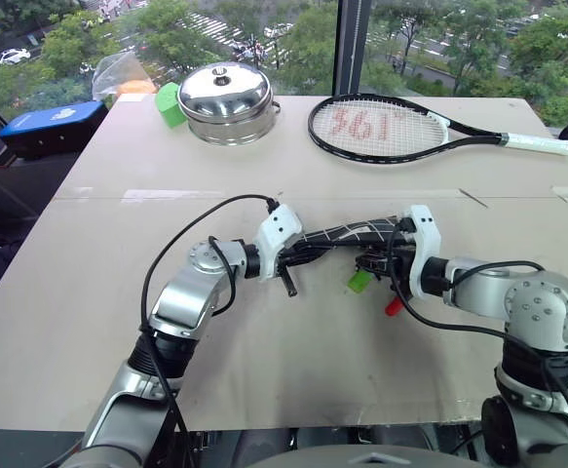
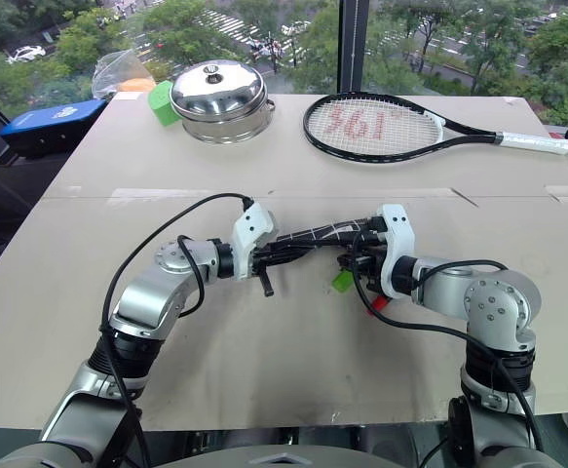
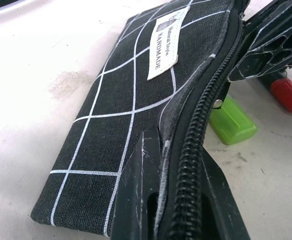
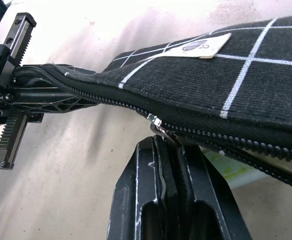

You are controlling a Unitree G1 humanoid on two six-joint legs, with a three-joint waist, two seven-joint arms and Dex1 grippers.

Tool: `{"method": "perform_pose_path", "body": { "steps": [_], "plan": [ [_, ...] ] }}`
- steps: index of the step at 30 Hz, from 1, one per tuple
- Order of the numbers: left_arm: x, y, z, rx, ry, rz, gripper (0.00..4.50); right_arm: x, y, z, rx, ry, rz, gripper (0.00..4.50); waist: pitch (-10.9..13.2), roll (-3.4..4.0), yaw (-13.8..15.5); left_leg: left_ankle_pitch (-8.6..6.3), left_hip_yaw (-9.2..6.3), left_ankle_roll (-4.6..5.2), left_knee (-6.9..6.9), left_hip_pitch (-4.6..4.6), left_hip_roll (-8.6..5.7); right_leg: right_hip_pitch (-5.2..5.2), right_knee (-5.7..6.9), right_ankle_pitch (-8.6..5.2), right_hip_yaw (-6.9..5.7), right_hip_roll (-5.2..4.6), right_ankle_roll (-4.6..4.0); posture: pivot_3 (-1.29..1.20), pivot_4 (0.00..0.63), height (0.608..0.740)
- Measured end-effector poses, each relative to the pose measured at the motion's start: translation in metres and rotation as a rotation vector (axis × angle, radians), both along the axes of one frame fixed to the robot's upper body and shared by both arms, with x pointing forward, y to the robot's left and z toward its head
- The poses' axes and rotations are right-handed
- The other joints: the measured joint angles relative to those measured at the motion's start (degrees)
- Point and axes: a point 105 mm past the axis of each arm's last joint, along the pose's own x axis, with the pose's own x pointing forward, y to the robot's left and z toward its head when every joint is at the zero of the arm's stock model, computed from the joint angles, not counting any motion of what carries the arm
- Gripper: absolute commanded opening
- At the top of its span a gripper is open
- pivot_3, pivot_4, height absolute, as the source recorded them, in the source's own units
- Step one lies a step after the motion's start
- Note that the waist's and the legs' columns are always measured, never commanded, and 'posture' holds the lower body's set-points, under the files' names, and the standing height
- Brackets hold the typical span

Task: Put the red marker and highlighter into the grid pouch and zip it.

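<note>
The grid pouch (image 1: 352,234) hangs a little above the table, stretched between my two grippers with its zipper edge toward me. My left gripper (image 1: 296,251) is shut on the pouch's left end, its fingers clamping the zipper edge (image 3: 178,150). At the right end, my right gripper (image 1: 386,255) is shut on the zipper pull (image 4: 158,122). The zipper looks shut along the stretch to the left of the pull. The green highlighter (image 1: 359,281) lies on the table under the pouch. The red marker (image 1: 394,306) lies just right of it, below my right gripper; its red cap (image 3: 288,95) is the part that shows.
At the back of the table (image 1: 89,292) stand a steel lidded pot (image 1: 227,102) and a green block (image 1: 170,104). A tennis racket (image 1: 391,127) lies back right. A blue case (image 1: 55,122) sits off the table's back left corner.
</note>
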Motion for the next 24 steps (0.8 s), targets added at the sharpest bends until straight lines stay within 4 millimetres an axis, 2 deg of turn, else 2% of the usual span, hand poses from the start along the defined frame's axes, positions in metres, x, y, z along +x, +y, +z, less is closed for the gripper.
{"method": "perform_pose_path", "body": {
  "steps": [8,13,16,18,24],
  "plan": [
    [0.0,0.001,0.002,0.007,-0.01,0.0,0.0,0.002,0.01,0.01,0.013,-0.025,0.028,0.04,0.0,0.0,-0.02,0.0,0.0,0.0,0.0,0.0,0.0,0.0,0.0,0.0,0.0,0.0,0.0,0.0,0.15,0.74],
    [-0.001,0.0,0.001,0.013,-0.011,-0.006,0.0,0.004,0.041,0.022,0.022,-0.055,0.112,0.04,0.0,0.01,-0.13,0.0,0.0,0.0,-0.01,0.01,0.0,-0.01,0.02,0.0,0.01,0.01,0.0,0.0,0.15,0.74],
    [0.002,0.008,-0.003,0.046,-0.01,0.018,0.0,0.008,0.063,0.013,0.004,-0.02,0.146,0.04,0.02,0.03,-0.19,0.0,0.01,0.0,-0.03,0.02,0.0,-0.03,0.02,0.0,0.0,0.02,-0.01,0.0,0.15,0.74],
    [0.004,0.013,-0.005,0.047,0.004,0.04,0.0,0.011,0.071,0.011,-0.01,-0.026,0.152,0.04,0.04,0.05,-0.08,0.0,0.01,0.0,-0.03,-0.02,0.0,-0.05,0.01,0.0,-0.01,0.01,0.0,0.0,0.15,0.74],
    [0.005,0.013,-0.001,-0.002,0.015,0.055,0.0,0.015,0.065,0.014,-0.007,-0.053,0.176,0.04,0.04,0.03,-0.01,0.0,0.03,0.0,-0.01,-0.06,-0.04,-0.02,-0.07,0.0,0.01,-0.06,0.0,0.0,0.15,0.74]
  ]
}}
